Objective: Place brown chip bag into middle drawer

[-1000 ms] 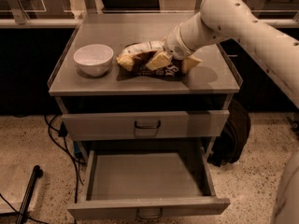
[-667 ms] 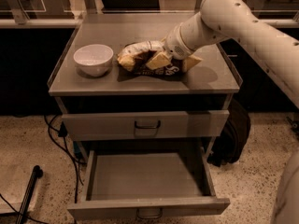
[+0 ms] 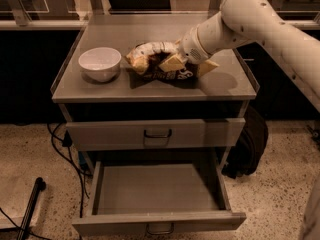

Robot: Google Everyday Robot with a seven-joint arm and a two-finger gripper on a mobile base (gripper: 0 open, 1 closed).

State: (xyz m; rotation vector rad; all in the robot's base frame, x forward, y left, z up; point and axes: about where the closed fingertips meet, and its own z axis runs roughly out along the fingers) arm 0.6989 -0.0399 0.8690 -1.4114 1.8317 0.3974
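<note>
Gripper of mine is down on the bag, right of the middle of the cabinet top. Whether it is clamped on the bag or only pressed against it I cannot tell. The bag lies crumpled on the top, right of the bowl and apart from it. Against a second ago almost nothing has shifted: arm and bag are only slightly further right and up, and the bag's left end is perhaps bunched a touch higher. I read that as the grasp settling, lift just beginning. The drawer stands pulled out low and near, nothing in it, under a shut drawer. Next I must lift the bag over the top's near edge, then lower it.
</note>
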